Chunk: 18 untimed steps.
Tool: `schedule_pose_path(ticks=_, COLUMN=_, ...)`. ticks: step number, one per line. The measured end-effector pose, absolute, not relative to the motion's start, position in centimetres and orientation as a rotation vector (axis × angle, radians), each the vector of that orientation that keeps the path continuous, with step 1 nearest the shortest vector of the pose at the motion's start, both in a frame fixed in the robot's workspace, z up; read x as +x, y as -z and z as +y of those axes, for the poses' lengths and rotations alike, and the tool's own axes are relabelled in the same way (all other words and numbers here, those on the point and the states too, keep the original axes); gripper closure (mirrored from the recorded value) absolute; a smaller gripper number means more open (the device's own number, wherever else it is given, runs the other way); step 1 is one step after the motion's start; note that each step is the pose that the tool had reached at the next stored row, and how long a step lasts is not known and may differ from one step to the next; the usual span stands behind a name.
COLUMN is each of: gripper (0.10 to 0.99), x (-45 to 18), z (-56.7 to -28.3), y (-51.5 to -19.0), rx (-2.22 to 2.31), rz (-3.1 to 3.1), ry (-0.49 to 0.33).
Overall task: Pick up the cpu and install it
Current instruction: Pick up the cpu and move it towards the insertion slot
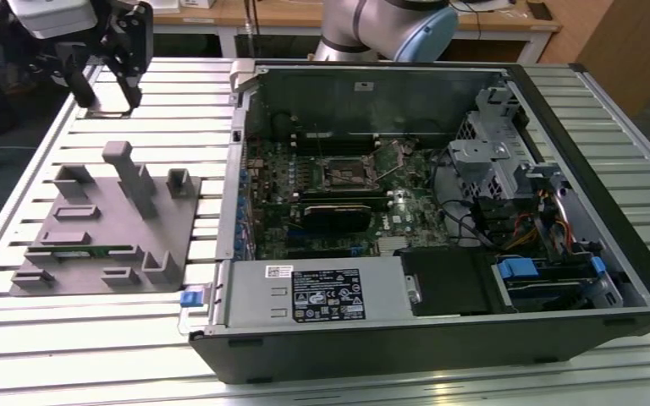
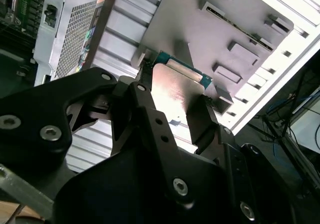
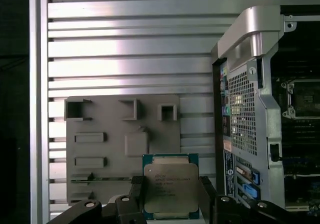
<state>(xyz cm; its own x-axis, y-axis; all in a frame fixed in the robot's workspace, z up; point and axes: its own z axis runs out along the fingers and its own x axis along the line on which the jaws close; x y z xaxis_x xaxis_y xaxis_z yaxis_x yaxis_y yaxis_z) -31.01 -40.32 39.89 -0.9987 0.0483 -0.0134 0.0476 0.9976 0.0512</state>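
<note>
Gripper [image 1: 108, 97] at exterior view's upper left, clamping the cpu [image 3: 170, 186], one cpu edge cut off in the first wrist view, grey tray [image 3: 115, 149] partly hidden behind.

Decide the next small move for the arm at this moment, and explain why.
Probably carry the cpu sideways toward the open computer case. The gripper is shut on the cpu and hangs clear of the grey tray, while the motherboard socket lies off to the exterior view's right.

Pale metal tops the cpu [image 3: 170, 186]; the tray [image 3: 117, 181] is matt grey plastic.
</note>
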Motion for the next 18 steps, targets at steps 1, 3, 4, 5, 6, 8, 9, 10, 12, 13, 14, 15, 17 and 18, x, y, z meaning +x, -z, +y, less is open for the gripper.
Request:
schedule_pose_path(ticks=1, gripper=0.561, x=-30.8, z=-40.3, y=-39.9, rx=0.075, rz=3.125, ry=-0.08)
schedule_pose_path(ticks=3, gripper=0.561, x=-30.4, z=-40.3, y=-39.9, rx=0.075, rz=3.125, ry=-0.079)
schedule_pose_path(ticks=4, gripper=0.561, x=-30.2, z=-40.3, y=-39.9, rx=0.075, rz=3.125, ry=-0.079)
schedule_pose_path(ticks=5, gripper=0.561, x=-30.0, z=-40.3, y=-39.9, rx=0.075, rz=3.125, ry=-0.08)
schedule_pose_path(ticks=6, gripper=0.561, x=-29.8, z=-40.3, y=-39.9, rx=0.075, rz=3.125, ry=-0.08)
schedule_pose_path(ticks=8, gripper=0.561, x=-29.6, z=-40.2, y=-39.9, rx=0.075, rz=3.125, ry=-0.079)
schedule_pose_path(ticks=9, gripper=0.561, x=-29.4, z=-40.2, y=-39.9, rx=0.075, rz=3.125, ry=-0.079)
schedule_pose_path(ticks=10, gripper=0.561, x=-29.3, z=-40.1, y=-39.9, rx=0.075, rz=3.125, ry=-0.079)
schedule_pose_path(ticks=12, gripper=0.561, x=-29.2, z=-40.0, y=-39.9, rx=0.075, rz=3.125, ry=-0.08)
schedule_pose_path(ticks=13, gripper=0.561, x=-29.1, z=-39.9, y=-39.9, rx=0.075, rz=3.125, ry=-0.079)
schedule_pose_path(ticks=14, gripper=0.561, x=-29.0, z=-39.8, y=-39.9, rx=0.075, rz=3.125, ry=-0.079)
schedule_pose_path(ticks=15, gripper=0.561, x=-28.9, z=-39.7, y=-39.9, rx=0.074, rz=3.125, ry=-0.079)
schedule_pose_path(ticks=17, gripper=0.561, x=-28.6, z=-39.6, y=-39.9, rx=0.074, rz=3.125, ry=-0.079)
schedule_pose_path(ticks=18, gripper=0.561, x=-28.5, z=-39.5, y=-39.9, rx=0.074, rz=3.125, ry=-0.08)
